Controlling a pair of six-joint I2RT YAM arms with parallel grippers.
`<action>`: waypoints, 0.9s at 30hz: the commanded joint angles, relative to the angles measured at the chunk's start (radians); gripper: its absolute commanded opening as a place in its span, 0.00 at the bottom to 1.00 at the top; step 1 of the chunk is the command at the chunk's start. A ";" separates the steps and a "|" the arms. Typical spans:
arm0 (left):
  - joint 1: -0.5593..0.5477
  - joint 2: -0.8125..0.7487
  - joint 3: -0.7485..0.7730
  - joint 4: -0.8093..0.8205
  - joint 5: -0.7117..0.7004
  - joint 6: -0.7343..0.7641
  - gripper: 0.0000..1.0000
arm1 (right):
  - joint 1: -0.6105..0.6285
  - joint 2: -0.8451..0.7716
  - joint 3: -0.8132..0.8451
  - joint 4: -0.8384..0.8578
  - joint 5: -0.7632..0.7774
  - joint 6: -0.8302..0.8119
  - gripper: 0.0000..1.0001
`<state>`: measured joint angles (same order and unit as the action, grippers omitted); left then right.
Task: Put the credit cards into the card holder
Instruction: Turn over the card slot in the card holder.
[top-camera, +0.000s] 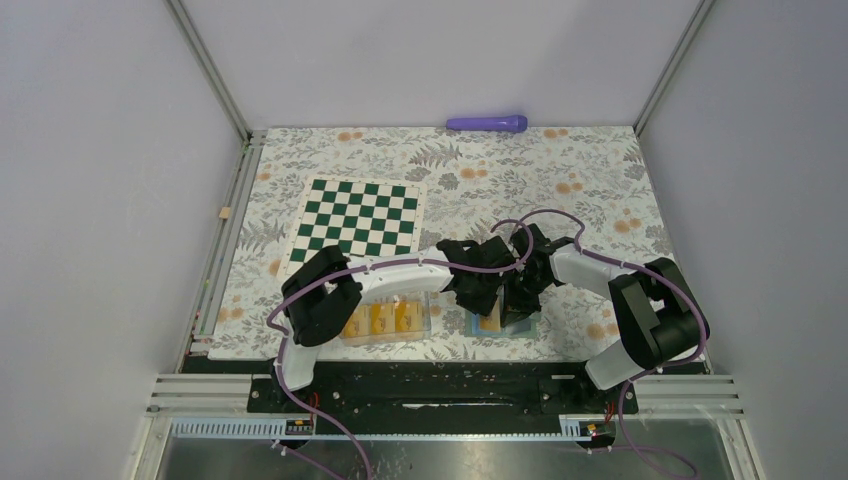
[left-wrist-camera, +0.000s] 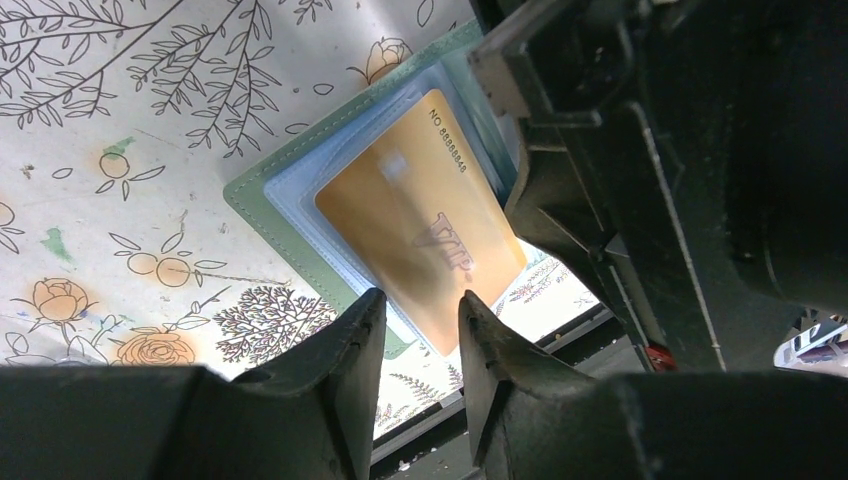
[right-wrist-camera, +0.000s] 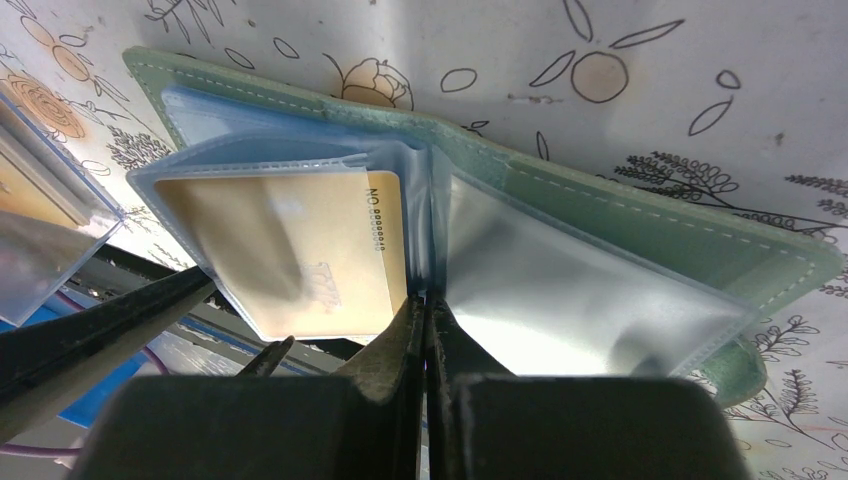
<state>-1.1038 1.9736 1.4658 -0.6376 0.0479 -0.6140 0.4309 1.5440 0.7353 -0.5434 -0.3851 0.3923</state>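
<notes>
Tightly, right end effector (right-wrist-camera: 428, 308) pinches card holder (right-wrist-camera: 640, 212) fold; left end effector (left-wrist-camera: 422, 308) spread at credit card (left-wrist-camera: 415, 215) edge.

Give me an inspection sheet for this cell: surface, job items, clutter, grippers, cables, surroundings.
Surface: floral cloth covers the table and lies flat.
Job's things: card holder lies open near the front edge. One credit card sits in its clear sleeve. More cards sit in the clear box.
Clutter: chessboard mat; purple object at the far edge.
Grippers: left gripper is open, over the sleeved card's near end. Right gripper is shut, pinching the holder's sleeves at the middle fold.
Cables: purple cables run along both arms, with one loop over the grippers.
Surroundings: plain walls, aluminium frame; nothing else seen.
</notes>
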 joint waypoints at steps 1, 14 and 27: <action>-0.017 -0.059 0.044 0.075 0.008 0.014 0.33 | 0.009 -0.009 0.010 -0.003 -0.018 -0.007 0.00; -0.018 -0.100 0.015 0.131 0.021 0.006 0.52 | 0.010 -0.009 0.012 -0.004 -0.025 -0.007 0.00; 0.042 -0.073 -0.110 0.215 0.064 -0.080 0.54 | 0.010 -0.002 0.009 -0.004 -0.022 -0.007 0.00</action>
<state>-1.0939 1.9499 1.4048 -0.5438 0.0731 -0.6537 0.4320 1.5436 0.7353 -0.5289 -0.3916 0.3927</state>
